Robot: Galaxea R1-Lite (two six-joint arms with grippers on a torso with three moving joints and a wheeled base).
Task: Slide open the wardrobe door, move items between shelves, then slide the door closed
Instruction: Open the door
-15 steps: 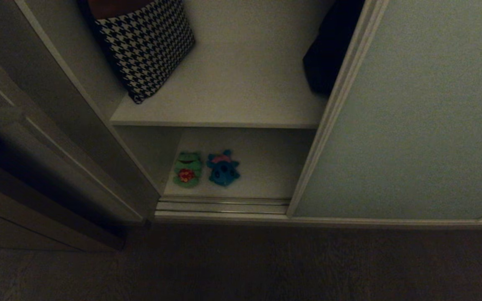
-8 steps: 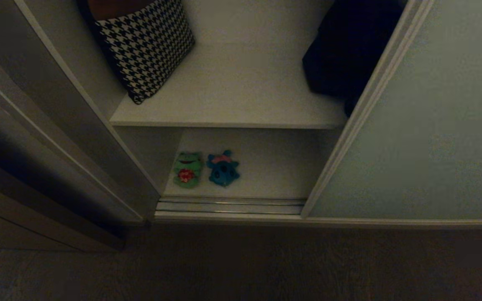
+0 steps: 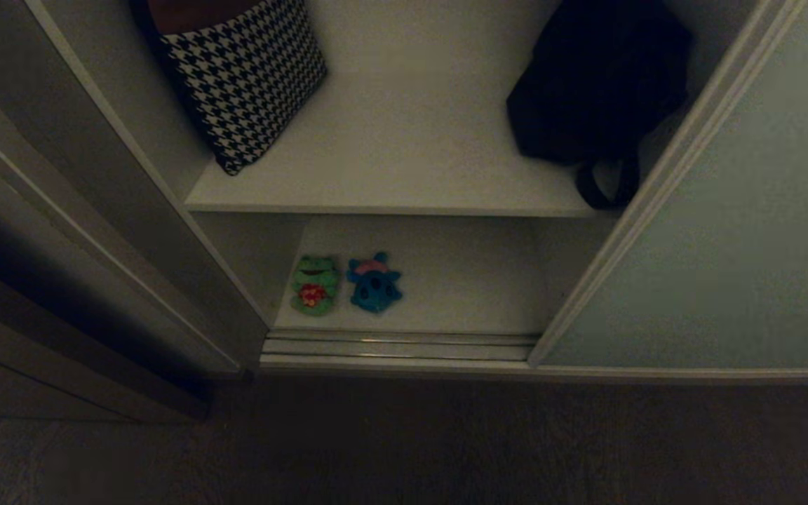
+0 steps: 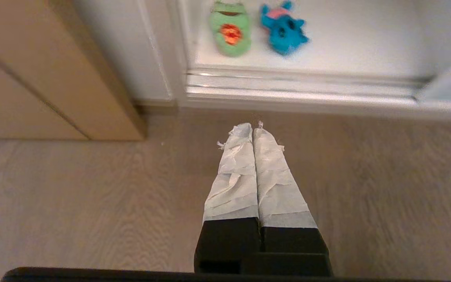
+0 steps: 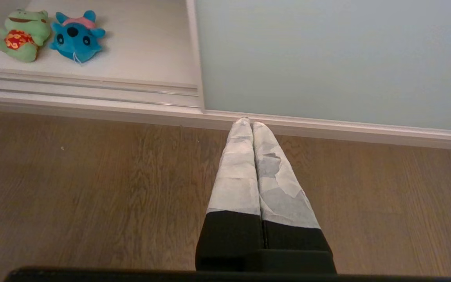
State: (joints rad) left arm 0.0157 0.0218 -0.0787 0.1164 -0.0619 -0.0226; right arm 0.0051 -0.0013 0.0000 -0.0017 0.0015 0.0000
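Reaching low w/ clenched, empty left claw (image 4: 252,126) — frog (image 3: 315,283), lower-center, could get shoved off its shelf (image 3: 460,280).

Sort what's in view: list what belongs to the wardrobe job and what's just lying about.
Belongs to the job:
sliding door
green frog toy
blue plush toy
upper shelf
lower shelf

Just lying about:
houndstooth cushion
black bag
wooden floor
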